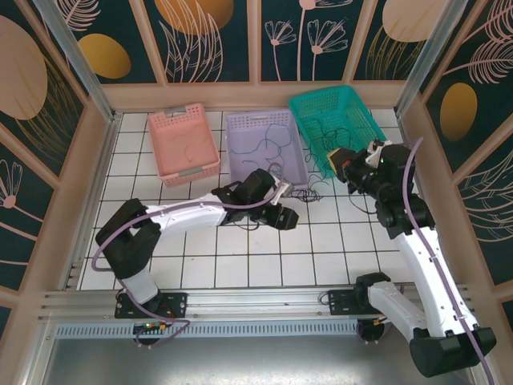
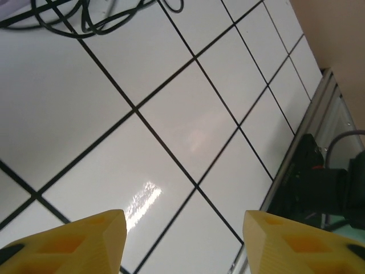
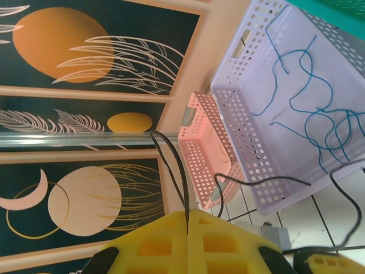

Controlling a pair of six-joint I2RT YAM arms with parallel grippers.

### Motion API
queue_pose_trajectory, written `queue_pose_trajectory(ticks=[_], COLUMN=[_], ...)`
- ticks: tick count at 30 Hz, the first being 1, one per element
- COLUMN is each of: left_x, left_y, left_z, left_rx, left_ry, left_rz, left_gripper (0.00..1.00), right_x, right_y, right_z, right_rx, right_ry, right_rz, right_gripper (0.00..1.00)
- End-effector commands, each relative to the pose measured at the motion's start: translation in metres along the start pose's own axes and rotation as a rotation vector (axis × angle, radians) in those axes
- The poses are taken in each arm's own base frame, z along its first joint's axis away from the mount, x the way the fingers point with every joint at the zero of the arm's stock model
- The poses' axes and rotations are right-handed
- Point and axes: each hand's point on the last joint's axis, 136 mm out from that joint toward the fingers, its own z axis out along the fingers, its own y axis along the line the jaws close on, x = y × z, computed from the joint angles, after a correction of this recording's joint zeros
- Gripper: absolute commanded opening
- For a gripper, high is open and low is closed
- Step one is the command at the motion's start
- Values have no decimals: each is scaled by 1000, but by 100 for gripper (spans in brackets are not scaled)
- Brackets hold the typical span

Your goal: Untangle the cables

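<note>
Black thin cable (image 3: 183, 180), light and springy, is pinched between the right gripper's (image 3: 187, 216) pressed-together yellow fingers (image 3: 159, 245). It will likely snag, so it is best taken near a free end. One dark cable clump (image 1: 309, 192) lies on the white tiled table (image 1: 200, 265) near the left gripper (image 2: 182, 228), which is spread and empty. Three perforated containers stand behind: pink basket (image 1: 183, 171), lavender basket (image 1: 234, 156) holding blue cable (image 1: 271, 143), teal basket (image 1: 325, 95).

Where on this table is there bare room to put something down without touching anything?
The widest bare tiles lie between the left arm and right arm, near their bases. A smaller patch sits before the pink basket. It is crowded in front of the purple basket, where black cables sprawl between the left gripper and right gripper.
</note>
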Motion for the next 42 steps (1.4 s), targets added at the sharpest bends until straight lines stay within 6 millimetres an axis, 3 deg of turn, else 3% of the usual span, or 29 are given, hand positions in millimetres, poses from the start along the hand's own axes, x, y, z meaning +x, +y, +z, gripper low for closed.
queue_pose_trajectory(ticks=[1, 8, 11, 14, 18, 24, 31, 35, 42], left_x=[-12, -24, -23, -20, -19, -7, 2, 11, 17], left_y=[-2, 5, 9, 9, -1, -23, -28, -11, 12], left_z=[11, 3, -3, 3, 15, 40, 75, 96, 115], left_rx=[-38, -96, -111, -103, -46, -21, -73, -199, -366], left_ry=[-23, -116, -139, -116, -85, -16, 64, 129, 180], left_rz=[11, -75, -130, -181, -160, 45, 152, 184, 257], left_gripper=[61, 62, 62, 62, 62, 63, 68, 68, 67], right_x=[-2, 6, 11, 14, 3, -28, -52, -51, -53], right_y=[-2, -18, -37, -76, -135, -179, -197, -199, -195], right_z=[-8, -16, -21, -23, -31, -28, -24, -23, -22], right_rx=[3, 60, 117, 197, 330, 416, 538, 524, 505], right_ry=[-26, -7, -1, 22, -8, -77, -105, -108, -122], right_rz=[52, 141, 156, 170, 180, 183, 129, 157, 177], right_gripper=[0, 0, 0, 0, 0, 0, 0, 0, 0])
